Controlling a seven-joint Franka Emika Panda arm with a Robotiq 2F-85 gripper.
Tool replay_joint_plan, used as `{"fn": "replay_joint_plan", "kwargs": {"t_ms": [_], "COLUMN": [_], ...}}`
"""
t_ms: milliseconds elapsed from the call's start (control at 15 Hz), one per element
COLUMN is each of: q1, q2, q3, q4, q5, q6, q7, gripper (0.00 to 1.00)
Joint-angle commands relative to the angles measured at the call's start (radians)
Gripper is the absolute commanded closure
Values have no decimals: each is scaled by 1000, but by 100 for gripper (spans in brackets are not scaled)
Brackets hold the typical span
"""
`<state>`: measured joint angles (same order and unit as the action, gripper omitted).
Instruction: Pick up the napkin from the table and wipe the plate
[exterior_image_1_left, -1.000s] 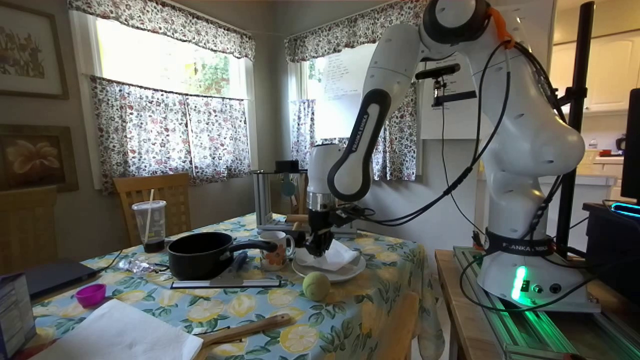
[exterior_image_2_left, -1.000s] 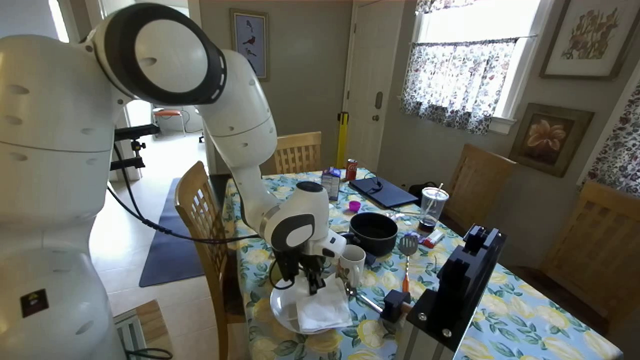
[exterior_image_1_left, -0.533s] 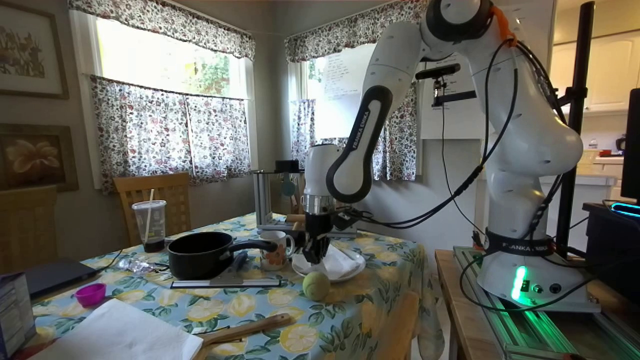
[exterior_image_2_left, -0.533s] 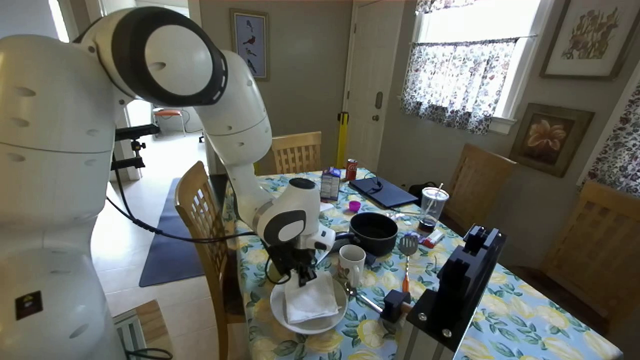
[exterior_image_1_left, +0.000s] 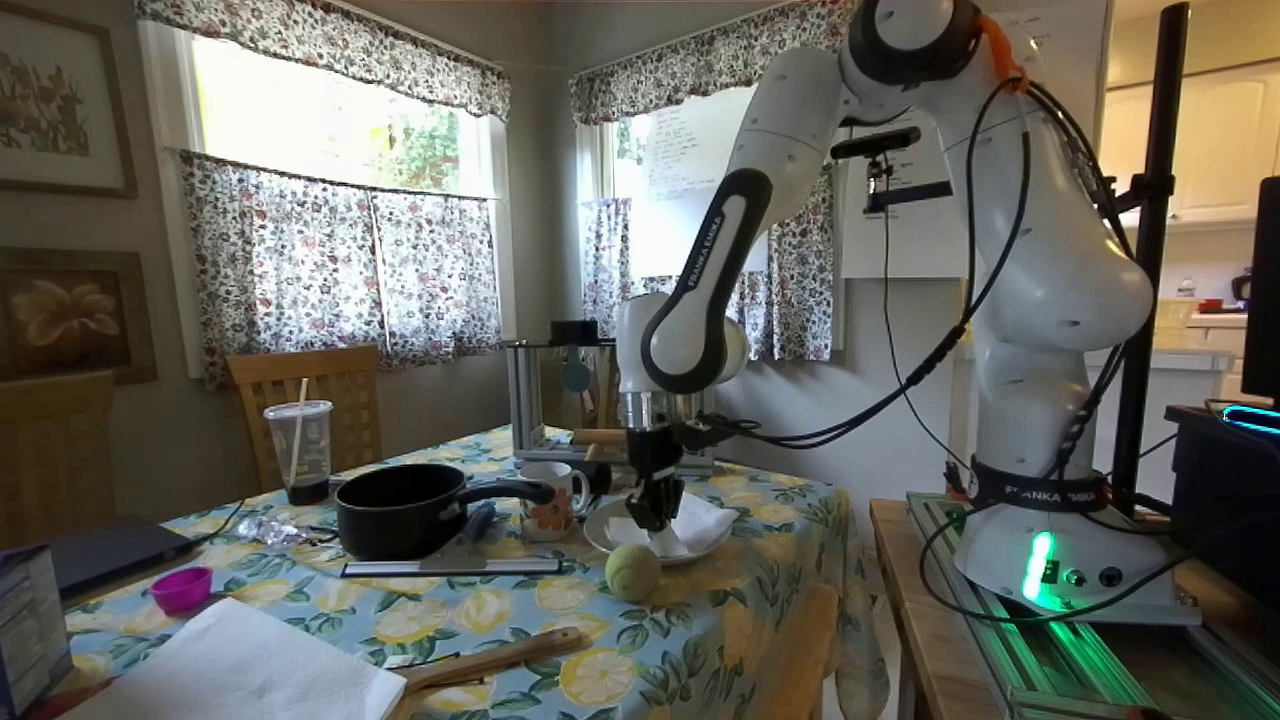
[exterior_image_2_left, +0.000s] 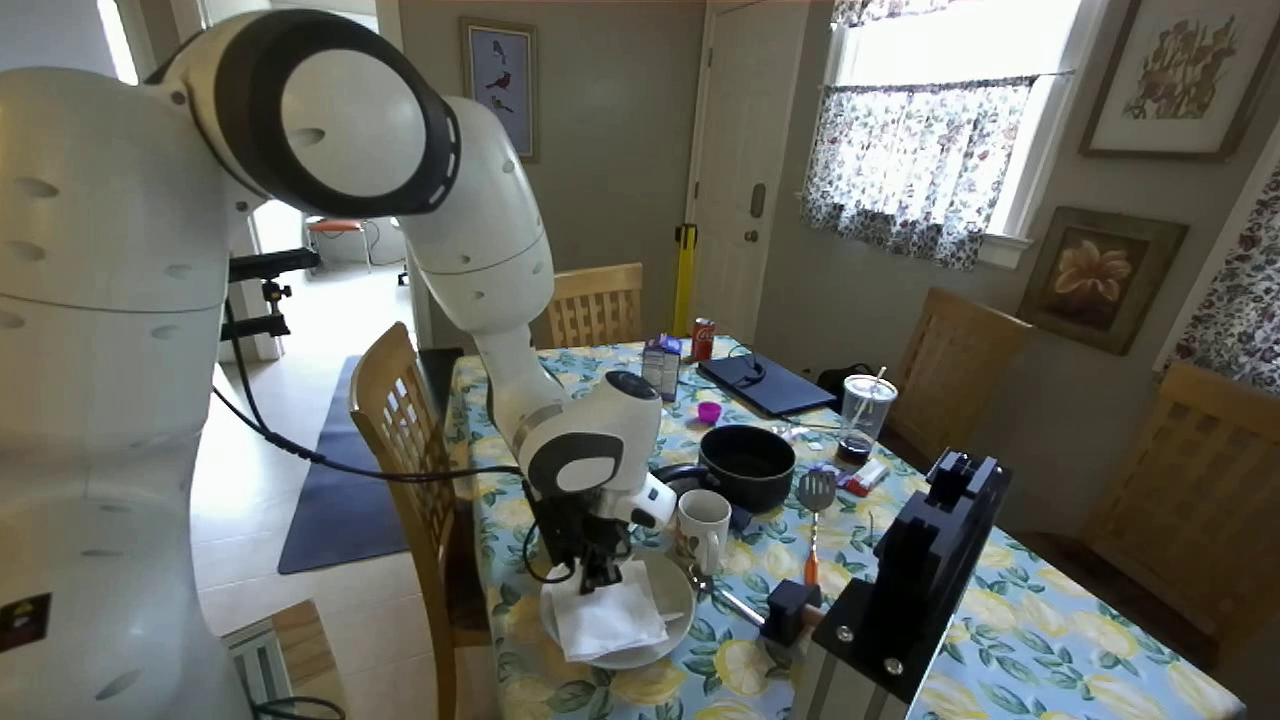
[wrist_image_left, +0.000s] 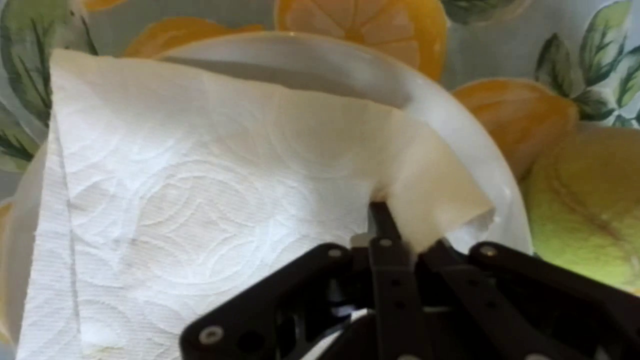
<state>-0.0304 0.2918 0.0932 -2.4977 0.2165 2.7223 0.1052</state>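
Against the picture of half a second ago, we find the napkin (wrist_image_left: 210, 185) shifted across the plate (wrist_image_left: 460, 134) toward the robot's base (exterior_image_1_left: 1085, 560), so that more of the plate shows bare on the side of the mug (exterior_image_2_left: 703, 520). The gripper (wrist_image_left: 411, 240) also sits closer to that base now, and we see its fingers (wrist_image_left: 392, 280) pinched together on a bunched fold of the napkin. The rest of it lies spread over the plate, one corner reaching past the rim.

Beneath is the table (exterior_image_1_left: 450, 605), its cloth (exterior_image_2_left: 1060, 630) printed with yellow lemons and green leaves on light blue. We find a yellow-green ball (exterior_image_1_left: 633, 572) just beside the plate, the flowered mug near it, and a black pan (exterior_image_1_left: 395, 520) beyond the mug. Farther along we pick out a lidded clear cup (exterior_image_1_left: 312, 452) with a straw, a small pink cup (exterior_image_1_left: 182, 592), a dark laptop (exterior_image_2_left: 765, 388) and a red can (exterior_image_2_left: 703, 340). A large white sheet (exterior_image_1_left: 240, 670) lies flat on the cloth with a wooden handle (exterior_image_1_left: 510, 655) beside it.

Around the table we see wooden chairs (exterior_image_2_left: 952, 360); beyond them, flowered curtains (exterior_image_1_left: 290, 265) hang at the windows (exterior_image_1_left: 320, 110), framed pictures (exterior_image_2_left: 1105, 278) hang on the walls (exterior_image_2_left: 620, 190), and, in an exterior view, a white door (exterior_image_2_left: 738, 170) shows behind the table.
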Motion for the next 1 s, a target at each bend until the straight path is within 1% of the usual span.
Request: {"fn": "replay_joint_plan", "kwargs": {"t_ms": [0, 267, 467, 533, 600, 867, 933], "q1": [-12, 9, 24, 44, 50, 120, 125], "q2": [-17, 6, 25, 32, 37, 59, 62], "q3": [-38, -100, -126, -151, -156, -228, -224], "q4": [-1, 10, 22, 22, 25, 39, 45], "q5": [19, -34, -58, -99, -108, -206, -205], "q6": [-53, -11, 34, 69, 96, 202, 222], "q7": [15, 56, 75, 101, 105, 178, 172], "gripper": [100, 100, 100, 100, 100, 100, 100]}}
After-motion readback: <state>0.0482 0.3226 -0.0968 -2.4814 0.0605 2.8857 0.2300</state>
